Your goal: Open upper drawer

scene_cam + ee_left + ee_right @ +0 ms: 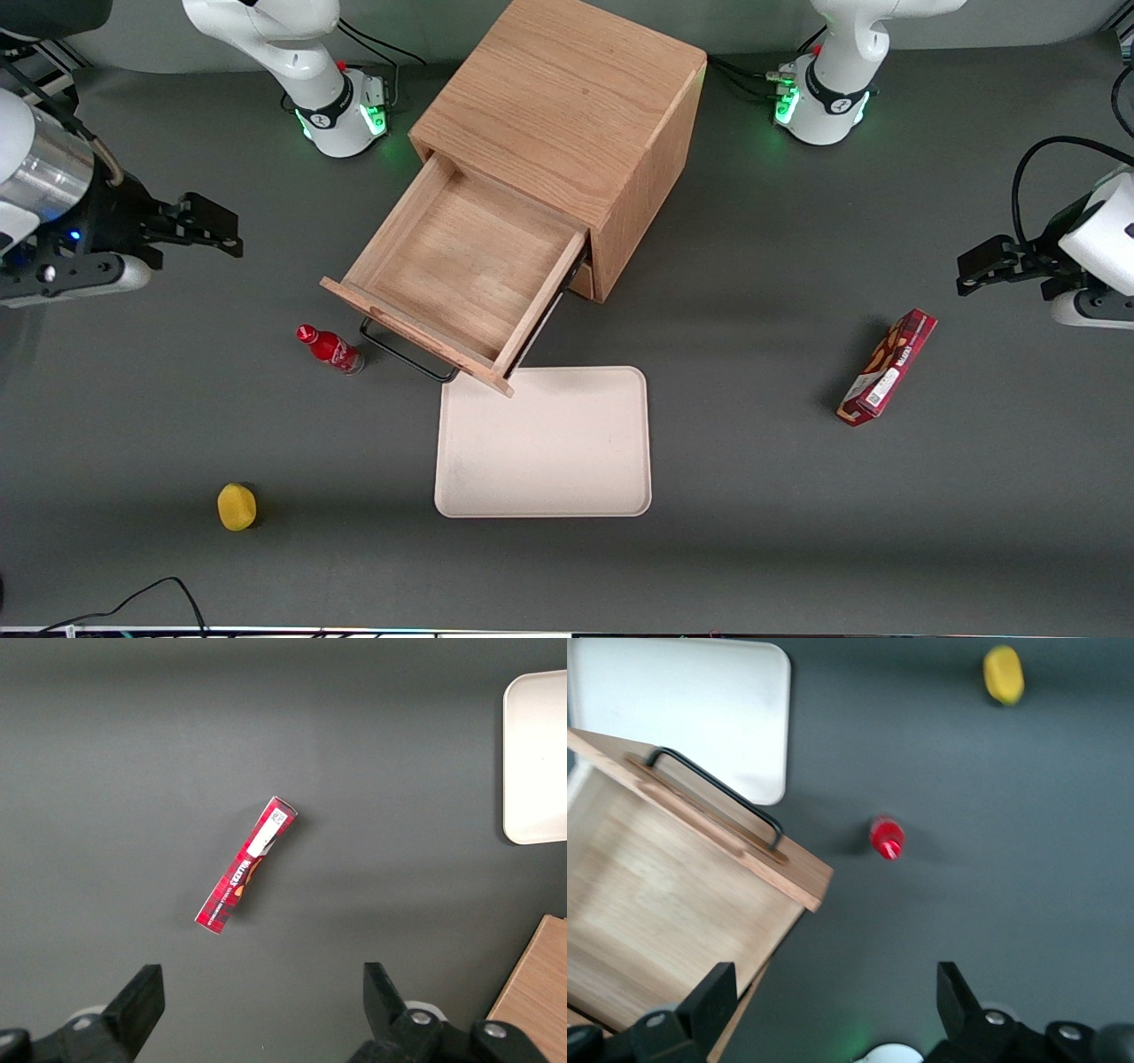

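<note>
The upper drawer (452,270) of the oak cube cabinet (567,115) stands pulled far out, its empty light-wood box open to view. Its long black bar handle (403,353) faces the front camera. The drawer (664,895) and its handle (718,793) also show in the right wrist view. The bottommost drawer is mostly hidden under it. My right gripper (208,226) is open and empty, high above the table, well away from the drawer toward the working arm's end. Its fingers (713,1001) stand wide apart with nothing between them.
A red bottle (330,348) stands beside the handle. A cream tray (542,441) lies nearer the front camera than the drawer. A yellow lemon-like object (236,507) lies near the table's front edge. A red snack box (888,367) lies toward the parked arm's end.
</note>
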Robot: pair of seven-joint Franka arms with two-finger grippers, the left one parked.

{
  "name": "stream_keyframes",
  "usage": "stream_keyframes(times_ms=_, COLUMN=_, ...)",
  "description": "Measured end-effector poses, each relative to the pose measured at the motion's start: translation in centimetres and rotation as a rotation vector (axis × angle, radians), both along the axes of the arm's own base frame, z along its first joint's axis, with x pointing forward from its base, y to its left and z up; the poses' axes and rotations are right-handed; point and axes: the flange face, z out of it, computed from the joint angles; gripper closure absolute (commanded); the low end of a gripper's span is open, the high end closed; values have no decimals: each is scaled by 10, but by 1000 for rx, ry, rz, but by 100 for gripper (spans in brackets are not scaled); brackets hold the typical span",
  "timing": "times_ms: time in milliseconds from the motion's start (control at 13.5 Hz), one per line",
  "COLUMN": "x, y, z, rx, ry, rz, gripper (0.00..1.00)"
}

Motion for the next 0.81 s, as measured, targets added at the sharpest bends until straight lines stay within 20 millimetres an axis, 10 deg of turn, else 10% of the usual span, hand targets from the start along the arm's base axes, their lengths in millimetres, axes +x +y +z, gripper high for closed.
stream_keyframes(times_ms=370, x=-19, y=-64, z=-40, rx=-26, ry=-5, rz=-128, gripper=0)
stream_keyframes(times_ms=815, x=-59, y=-69, z=-41, rx=-30, ry=-91, rz=-143, gripper=0)
